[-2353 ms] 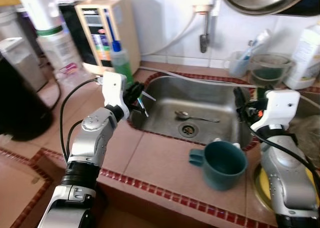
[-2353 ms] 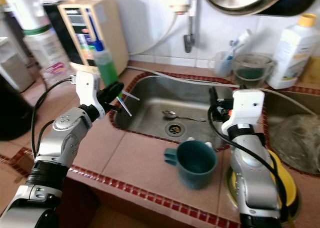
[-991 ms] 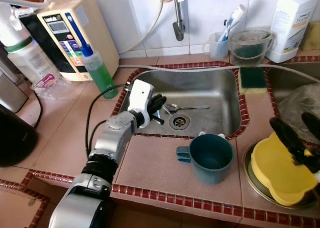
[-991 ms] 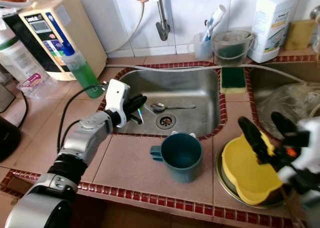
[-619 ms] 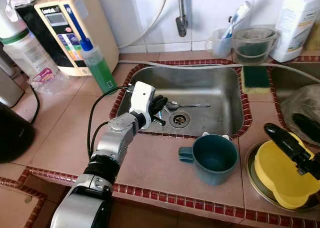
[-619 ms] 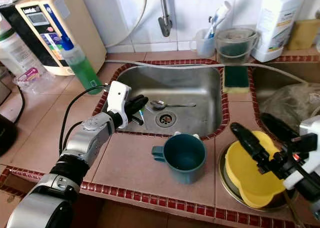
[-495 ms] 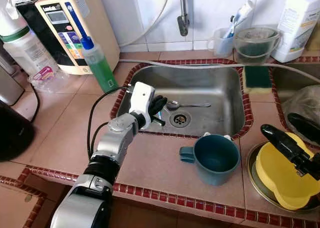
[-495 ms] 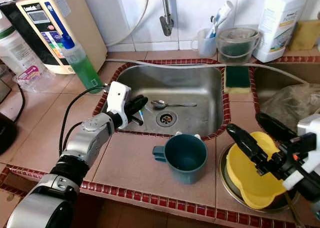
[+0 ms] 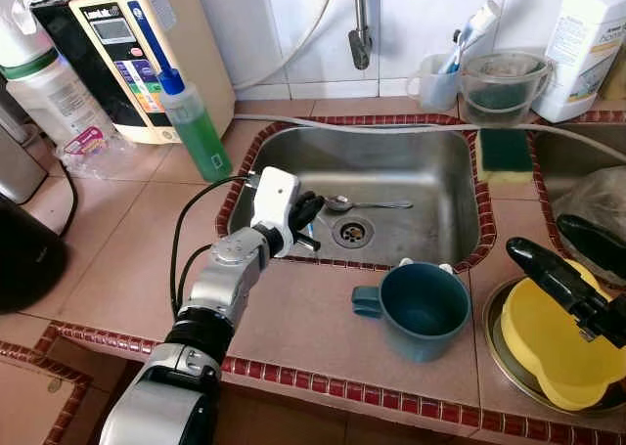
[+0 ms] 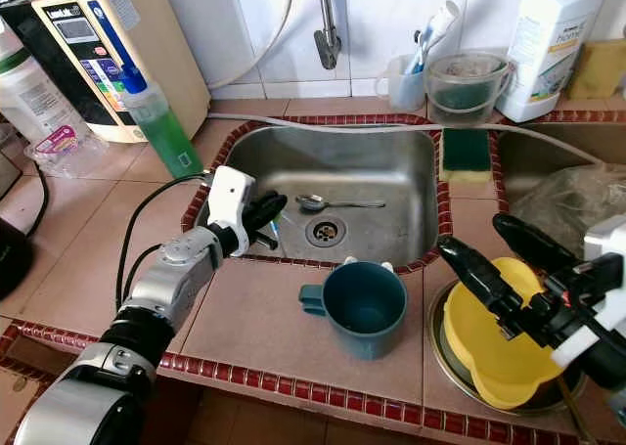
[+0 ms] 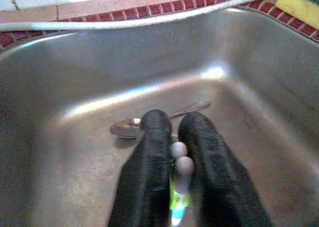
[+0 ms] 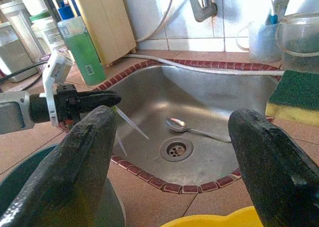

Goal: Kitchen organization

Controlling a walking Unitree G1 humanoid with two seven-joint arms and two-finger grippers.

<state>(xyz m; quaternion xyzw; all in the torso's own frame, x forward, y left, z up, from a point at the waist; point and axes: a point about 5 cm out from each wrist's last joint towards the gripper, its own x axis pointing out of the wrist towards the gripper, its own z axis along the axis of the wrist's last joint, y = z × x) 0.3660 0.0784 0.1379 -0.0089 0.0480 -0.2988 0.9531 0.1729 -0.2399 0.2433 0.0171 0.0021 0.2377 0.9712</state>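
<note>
Steel sink (image 9: 460, 186) contains one spoon (image 9: 364, 205), not yet collected. Left end effector (image 9: 305, 220) pinches two thin pale-tipped sticks (image 11: 178, 197) over the basin. Right end effector (image 10: 509, 269), spread wide, hovers above the yellow bowl (image 10: 484, 352). Teal mug (image 9: 421, 308) remains on the surface (image 9: 127, 259); organization appears early-stage.
</note>
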